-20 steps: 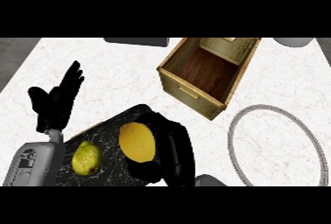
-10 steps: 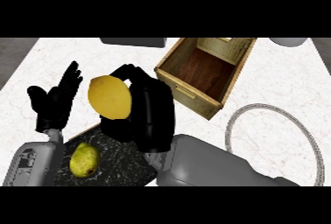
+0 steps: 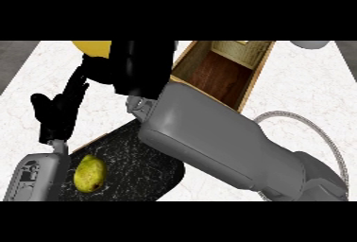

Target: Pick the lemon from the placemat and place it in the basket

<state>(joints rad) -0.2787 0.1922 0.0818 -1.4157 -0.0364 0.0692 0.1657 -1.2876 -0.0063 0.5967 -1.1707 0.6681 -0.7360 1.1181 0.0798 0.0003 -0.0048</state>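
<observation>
While the right hand [image 3: 143,66] sat raised just left of the basket [image 3: 219,75], its black fingers were curled round the lemon [image 3: 93,47], of which only a yellow sliver showed at the view's top edge, up-left of the basket & well off the placemat [image 3: 132,160]. A pear-like green-yellow fruit [image 3: 89,173] lay on the mat, far down-left of the basket. Left hand [image 3: 55,116] stood open, fingers up, further left. A ring-shaped wire object [image 3: 314,137] lay down-right of the basket.
</observation>
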